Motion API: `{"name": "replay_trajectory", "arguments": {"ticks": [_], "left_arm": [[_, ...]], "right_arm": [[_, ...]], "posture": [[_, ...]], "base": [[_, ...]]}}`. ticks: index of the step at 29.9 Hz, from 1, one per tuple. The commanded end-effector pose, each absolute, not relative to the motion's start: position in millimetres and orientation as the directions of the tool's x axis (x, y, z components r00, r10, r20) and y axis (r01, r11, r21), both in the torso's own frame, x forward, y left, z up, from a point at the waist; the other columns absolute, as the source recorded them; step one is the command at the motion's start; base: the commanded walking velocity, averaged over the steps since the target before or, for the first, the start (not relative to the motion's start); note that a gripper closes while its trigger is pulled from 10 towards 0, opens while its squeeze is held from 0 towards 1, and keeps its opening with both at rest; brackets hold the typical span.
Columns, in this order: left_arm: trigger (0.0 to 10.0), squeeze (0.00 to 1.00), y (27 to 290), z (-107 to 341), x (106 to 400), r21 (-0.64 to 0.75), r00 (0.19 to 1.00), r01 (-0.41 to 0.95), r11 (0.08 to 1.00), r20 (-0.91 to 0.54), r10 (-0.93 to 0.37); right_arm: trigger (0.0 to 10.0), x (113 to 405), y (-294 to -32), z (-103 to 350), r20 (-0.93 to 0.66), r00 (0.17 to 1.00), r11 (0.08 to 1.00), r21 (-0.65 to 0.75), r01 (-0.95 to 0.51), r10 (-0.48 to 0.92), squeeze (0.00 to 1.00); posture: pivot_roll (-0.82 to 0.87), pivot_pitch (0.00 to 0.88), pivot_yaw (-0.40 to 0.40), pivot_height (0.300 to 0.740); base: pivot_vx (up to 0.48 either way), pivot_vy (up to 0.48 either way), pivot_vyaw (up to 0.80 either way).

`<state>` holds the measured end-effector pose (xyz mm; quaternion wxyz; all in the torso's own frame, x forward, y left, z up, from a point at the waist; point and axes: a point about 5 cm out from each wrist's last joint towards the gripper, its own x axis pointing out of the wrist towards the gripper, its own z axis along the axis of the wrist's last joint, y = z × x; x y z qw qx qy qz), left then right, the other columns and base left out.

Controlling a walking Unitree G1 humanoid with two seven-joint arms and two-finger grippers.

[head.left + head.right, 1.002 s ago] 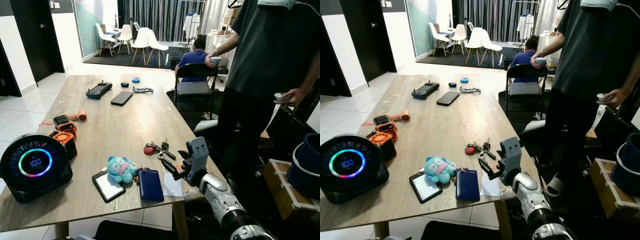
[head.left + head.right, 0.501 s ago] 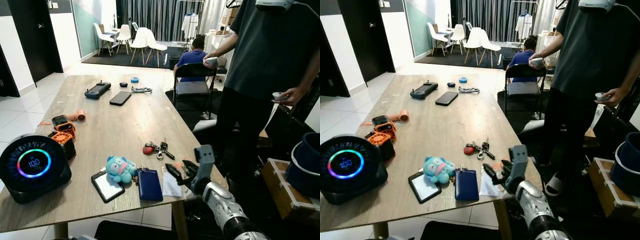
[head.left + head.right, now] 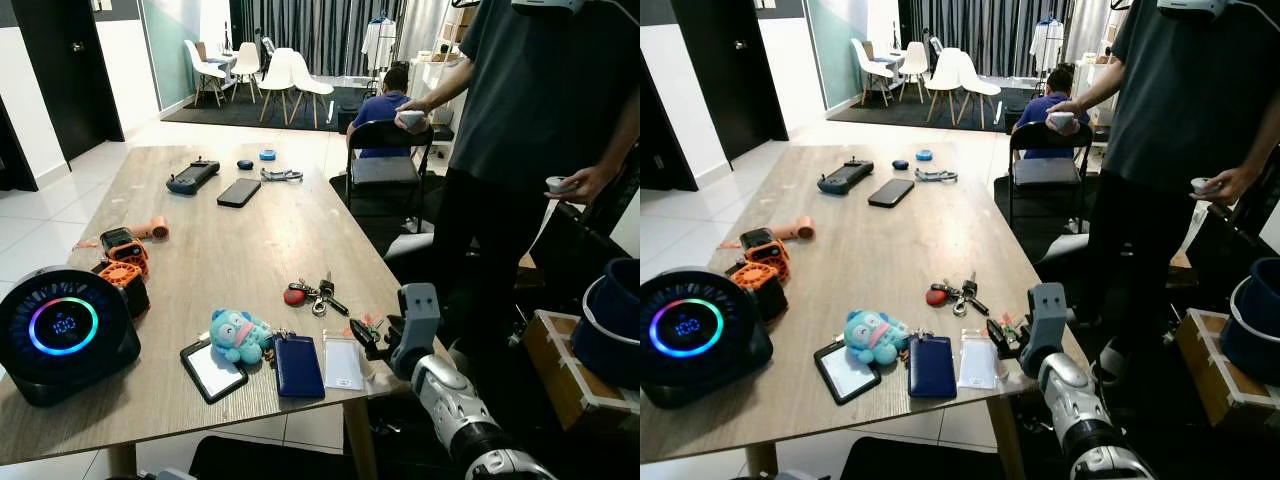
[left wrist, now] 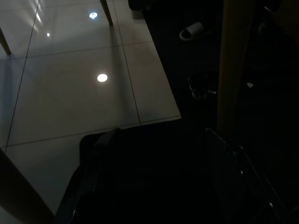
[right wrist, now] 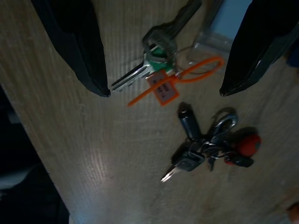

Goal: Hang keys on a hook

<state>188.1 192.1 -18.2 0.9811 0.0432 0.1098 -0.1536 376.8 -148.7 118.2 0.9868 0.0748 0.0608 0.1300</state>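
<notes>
We hold our right gripper (image 5: pixel 161 91) low over the tabletop (image 3: pixel 250 250), jaws spread wide, to straddle the orange-tagged keys (image 5: pixel 156 65).

- Right arm (image 3: pixel 455 412) stretched forward from lower right, silver forearm angled up toward the surface's near right edge.
- Right gripper (image 5: pixel 161 88) poised low over the surface, jaws spread wide, holding nothing.
- Left arm hanging idle in shade.
</notes>
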Motion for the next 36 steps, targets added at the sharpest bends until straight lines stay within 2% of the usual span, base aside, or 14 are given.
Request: {"name": "replay_trajectory", "arguments": {"ticks": [1,8,23,27,29,36], "left_arm": [[10.0,0.0,198,-24,181,0.045,0.926,0.295,0.955,-0.262,-0.273],[10.0,0.0,200,-33,177,0.038,0.918,0.282,0.959,-0.302,-0.258],[10.0,0.0,215,-49,174,0.032,0.883,0.229,0.973,-0.426,-0.194],[10.0,0.0,217,-51,174,0.034,0.876,0.223,0.974,-0.445,-0.185],[10.0,0.0,219,-53,173,0.034,0.869,0.213,0.976,-0.464,-0.173],[10.0,0.0,222,-56,171,0.035,0.855,0.201,0.979,-0.495,-0.157]], "right_arm": [[10.0,379,-156,121,-0.092,0.971,0.965,0.165,-0.203,0.22,0.0],[10.0,384,-162,128,-0.081,0.982,0.975,0.161,-0.155,0.17,0.0],[10.0,388,-160,135,-0.067,0.985,0.979,0.139,-0.151,0.162,0.0],[10.0,388,-159,133,-0.074,0.984,0.975,0.162,-0.15,0.163,0.0],[10.0,389,-155,134,-0.056,0.982,0.946,0.282,-0.159,0.181,0.0],[10.0,388,-149,131,-0.058,0.973,0.935,0.297,-0.195,0.222,0.0]], "posture": [[0.07,0.133,-0.041,0.74],[0.07,0.144,-0.04,0.74],[0.08,0.156,-0.041,0.74],[0.08,0.158,-0.042,0.74],[0.09,0.159,-0.045,0.74],[0.08,0.158,-0.044,0.74]], "base": [[0.0,0.0,0.0],[0.0,0.0,0.0],[0.0,0.0,0.0],[0.0,0.0,0.0],[0.0,0.0,0.0],[0.0,0.0,0.0]]}}
